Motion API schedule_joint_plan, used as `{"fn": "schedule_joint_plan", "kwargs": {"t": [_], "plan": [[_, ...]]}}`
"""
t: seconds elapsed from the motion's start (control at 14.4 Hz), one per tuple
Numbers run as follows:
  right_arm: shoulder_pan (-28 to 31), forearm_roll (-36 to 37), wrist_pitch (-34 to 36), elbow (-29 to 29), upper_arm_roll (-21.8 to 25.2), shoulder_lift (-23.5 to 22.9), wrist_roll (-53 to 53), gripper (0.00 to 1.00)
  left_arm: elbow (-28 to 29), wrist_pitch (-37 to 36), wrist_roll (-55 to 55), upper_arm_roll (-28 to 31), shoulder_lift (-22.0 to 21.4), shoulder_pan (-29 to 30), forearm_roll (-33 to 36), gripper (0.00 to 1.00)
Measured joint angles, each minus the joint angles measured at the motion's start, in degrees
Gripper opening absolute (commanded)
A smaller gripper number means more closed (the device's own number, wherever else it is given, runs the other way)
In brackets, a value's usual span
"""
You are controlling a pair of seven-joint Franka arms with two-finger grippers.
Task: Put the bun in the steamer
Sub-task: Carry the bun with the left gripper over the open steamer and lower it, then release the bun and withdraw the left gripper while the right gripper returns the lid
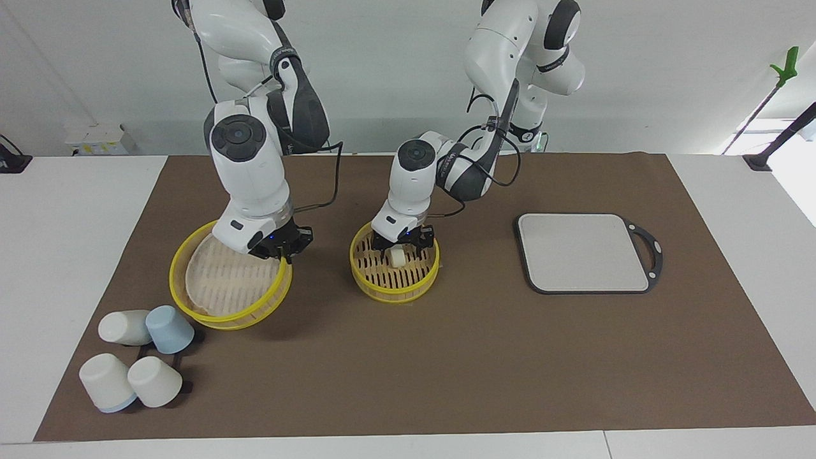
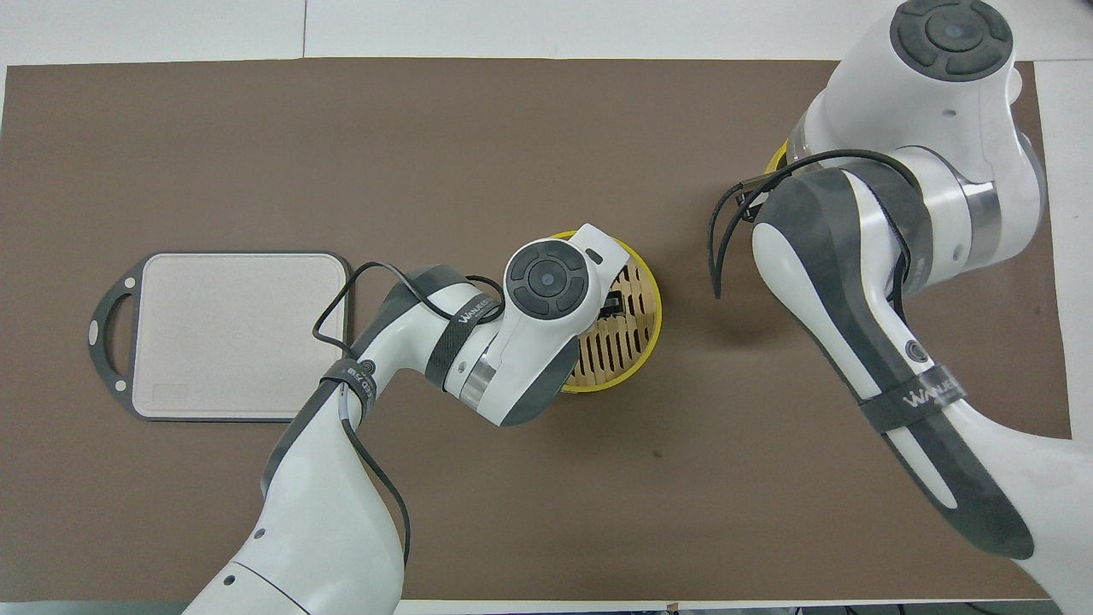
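The steamer's base stands mid-table, yellow-rimmed with a pale slatted bottom; it also shows in the overhead view. The bun, a small cream-white lump, stands on the slats inside it. My left gripper is low over the base, open, with its fingers either side of the bun. My right gripper is shut on the rim of the steamer lid. It holds the lid tilted toward the right arm's end, with its low edge well above the table. In the overhead view the arms hide the bun and most of the lid.
A grey cutting board with a dark handle lies toward the left arm's end; it also shows in the overhead view. Several upturned cups, white and blue, stand beside the lid, farther from the robots. A brown mat covers the table.
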State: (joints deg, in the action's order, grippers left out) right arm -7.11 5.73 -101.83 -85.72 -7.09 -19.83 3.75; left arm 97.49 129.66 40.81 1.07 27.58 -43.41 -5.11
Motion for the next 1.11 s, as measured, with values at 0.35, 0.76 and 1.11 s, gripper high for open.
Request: {"fn": "schedule_joint_plan", "kwargs": {"t": [0.35,0.76,1.11], "plan": [[-0.69,-0.18,-0.66,-0.01,-0.57,0.02,1.17,0.00,-0.01,-9.94,-0.13,0.59,-8.06,6.21,-0.38,1.00],[-11.34,-0.34,-4.22,-0.50,-0.91,0.42,19.33,0.00,0.80,-25.45,-7.09,0.94,-22.51,16.04,-2.88,1.00],[-19.77,-0.35,-9.74,-2.84,-1.14,0.70,33.69,0.00,0.79,-32.89,-16.66,1.34,-27.65,25.14,-3.60,1.00]]}}
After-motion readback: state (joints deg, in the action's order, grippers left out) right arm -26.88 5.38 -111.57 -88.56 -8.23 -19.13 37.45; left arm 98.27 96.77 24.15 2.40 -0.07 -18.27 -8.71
